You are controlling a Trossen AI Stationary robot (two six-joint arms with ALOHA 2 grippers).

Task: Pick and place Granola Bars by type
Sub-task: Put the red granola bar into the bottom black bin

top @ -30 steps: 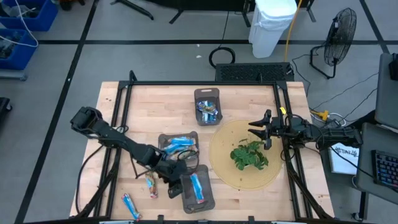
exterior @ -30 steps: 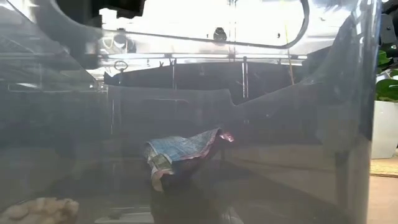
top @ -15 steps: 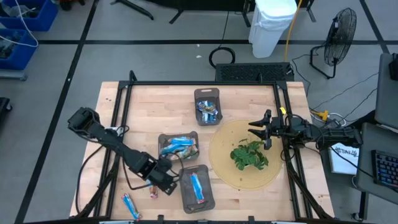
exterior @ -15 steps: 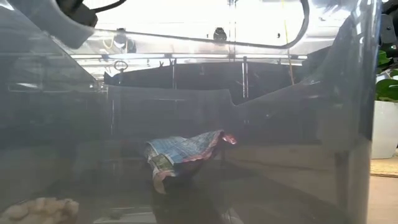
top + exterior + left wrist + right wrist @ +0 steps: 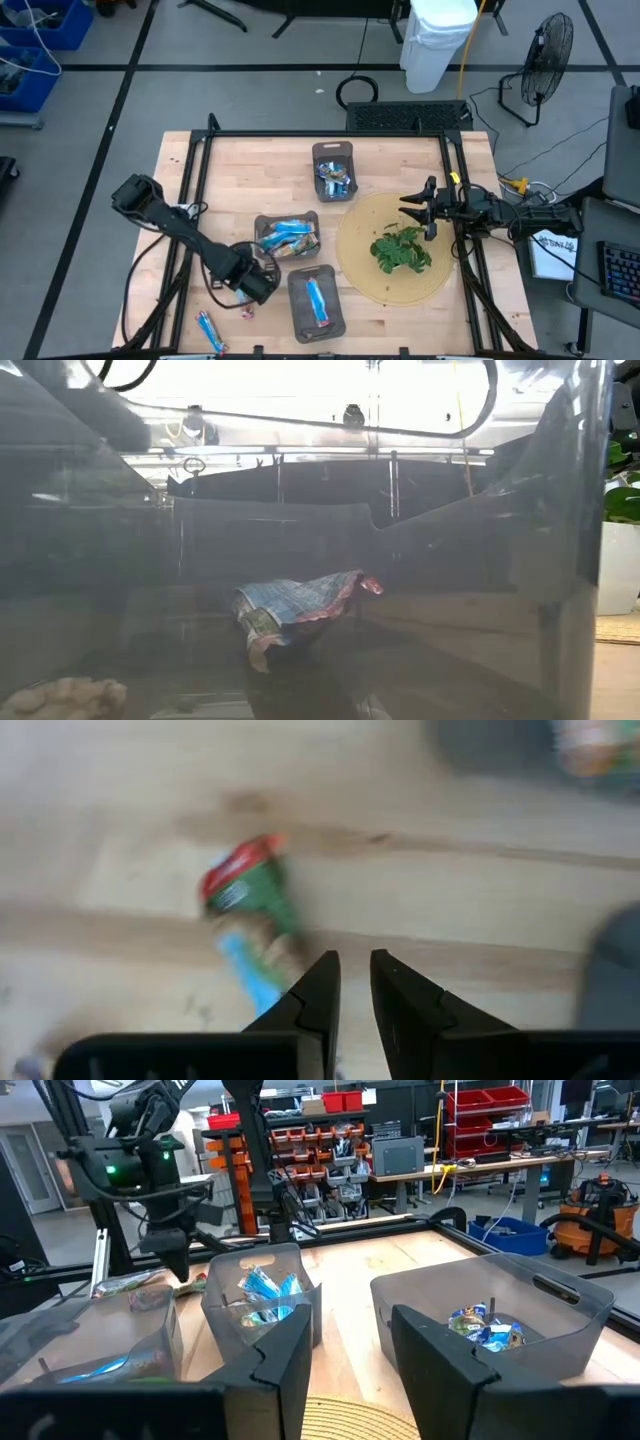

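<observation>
Left pincer (image 5: 256,290) low over desk (image 5: 180,200) near front edge, fingers nearly together, nothing between them. Loose bar (image 5: 245,910) with red-green wrapper lay on wood just ahead of fingers; likely next pick. Another bar (image 5: 209,331) lay by front-left corner. Three trays: front tray (image 5: 330,322) with one blue bar, middle tray (image 5: 262,220) with several blue ones, back tray (image 5: 320,150) with mixed wrappers; apparently sorted by type. Right pincer (image 5: 430,212) parked at right edge above plant (image 5: 402,248), fingers apart, empty.
</observation>
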